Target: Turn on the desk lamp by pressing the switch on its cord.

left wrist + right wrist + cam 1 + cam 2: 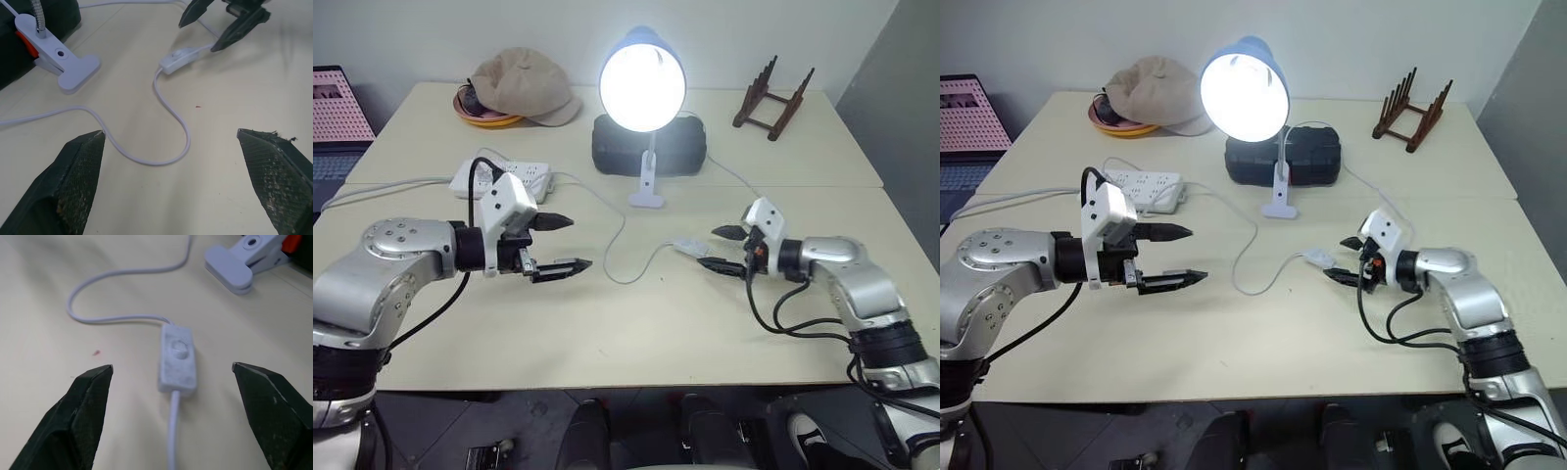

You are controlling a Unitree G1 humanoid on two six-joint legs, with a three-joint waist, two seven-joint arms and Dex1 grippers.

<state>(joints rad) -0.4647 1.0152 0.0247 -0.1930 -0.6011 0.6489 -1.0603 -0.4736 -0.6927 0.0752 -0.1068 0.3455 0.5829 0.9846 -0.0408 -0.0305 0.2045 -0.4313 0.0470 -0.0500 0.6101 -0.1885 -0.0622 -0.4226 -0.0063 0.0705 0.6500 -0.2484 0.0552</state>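
Observation:
The desk lamp (642, 86) stands at the middle back with its bulb glowing bright under a light-blue shade, on a white clip base (646, 191). Its thin white cord (626, 264) loops across the table to the switch (689, 247), a small white oblong lying flat. My right gripper (708, 248) is open just right of the switch, its fingertips at either side of the switch's near end, not touching it. The right wrist view has the switch (177, 360) between the spread fingers. My left gripper (578, 243) hangs open and empty left of the cord loop.
A white power strip (504, 178) lies behind my left gripper. A black case (680, 147) sits behind the clip base. A beige cap (524, 83) on an orange bowl is at the back left, a wooden rack (773, 98) at the back right.

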